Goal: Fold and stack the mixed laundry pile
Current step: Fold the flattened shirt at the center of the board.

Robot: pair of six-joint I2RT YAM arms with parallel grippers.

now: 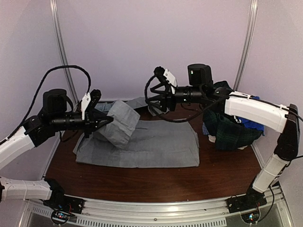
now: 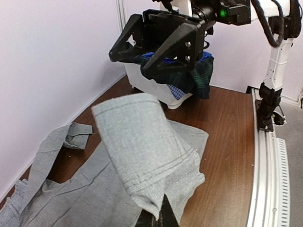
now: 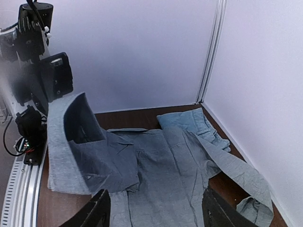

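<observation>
Top external, surface: brown, with one garment spread across it and most of the rest heaped at its far right corner.
Garment: the grey shirt lies flat mid-surface, its left side lifted into a flap.
Pile: the mixed laundry pile sits in a white bin, plaid on top and blue showing, just beside the shirt's right edge.
Arms: my left arm reaches in high, forearm near level. My right arm stretches leftward above the shirt's far edge.
Left: the left end effector is pressed together, pinching the flap's edge.
Right: the right end effector is spread and empty, off the cloth.
Step, as I judge it: folding the side inward. I'd carry the flap across level and taut, square it to the far edge, and let go only once it rests.
</observation>
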